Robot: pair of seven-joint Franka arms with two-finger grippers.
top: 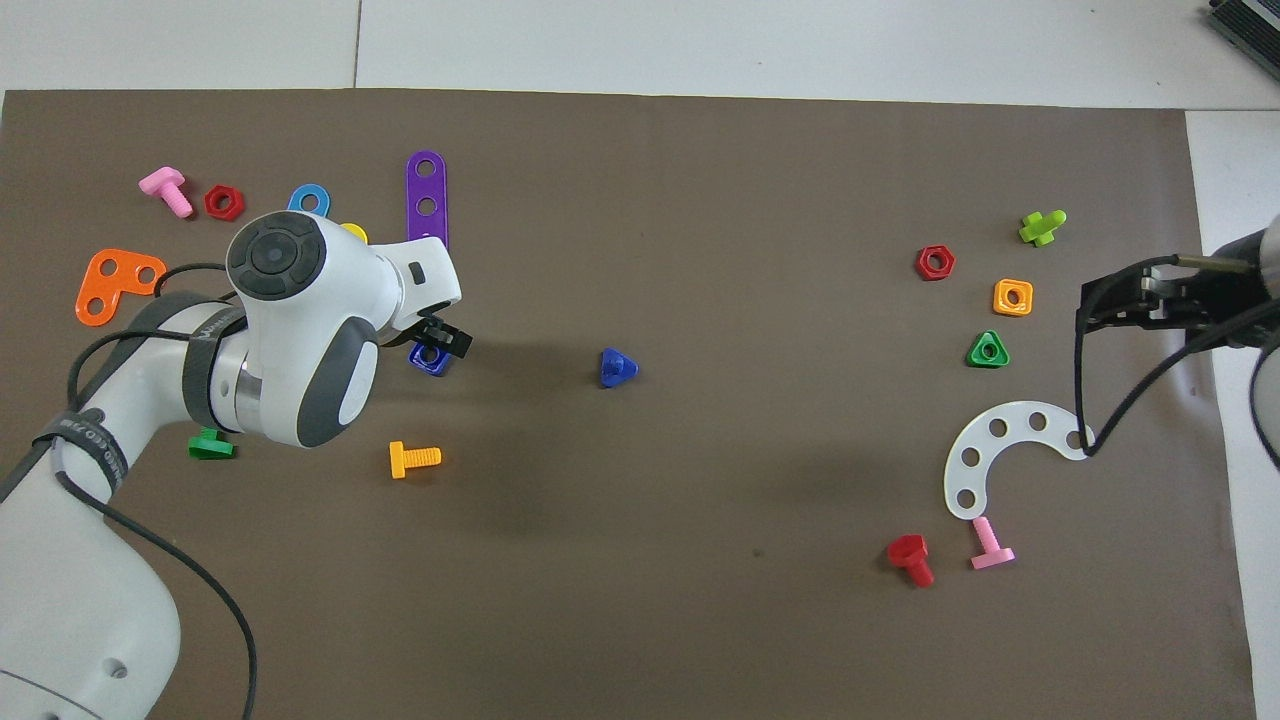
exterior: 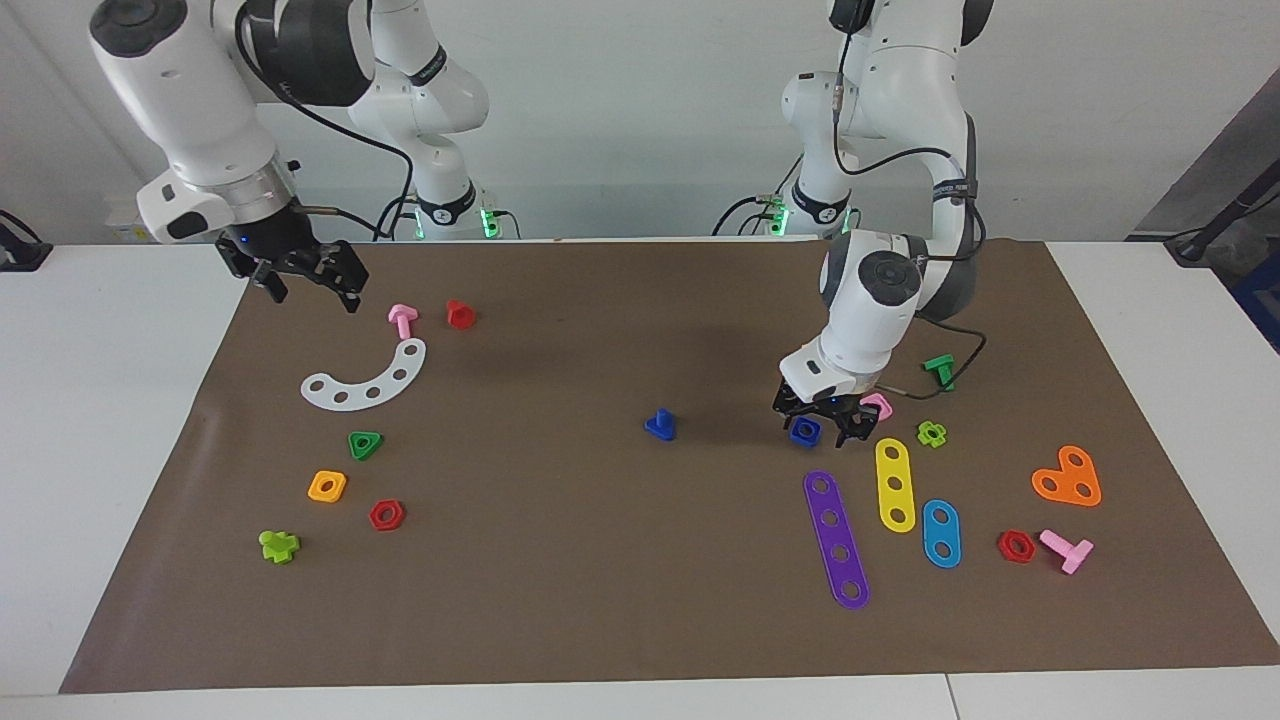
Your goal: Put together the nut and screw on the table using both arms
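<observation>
Facing view: we are lowering our left gripper (exterior: 820,428), fingers parted either side of the nut (exterior: 804,431) lying on the table (exterior: 600,600). Closing off-centre risks flicking it toward the pink nut (exterior: 879,404). The screw (exterior: 660,424) is standing mid-mat; our right gripper (exterior: 312,282) is moving, open.

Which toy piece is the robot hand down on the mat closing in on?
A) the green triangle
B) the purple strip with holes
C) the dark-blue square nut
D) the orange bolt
C: the left gripper is down at the mat with its fingers either side of the nut, while the other pieces lie apart from it.
</observation>
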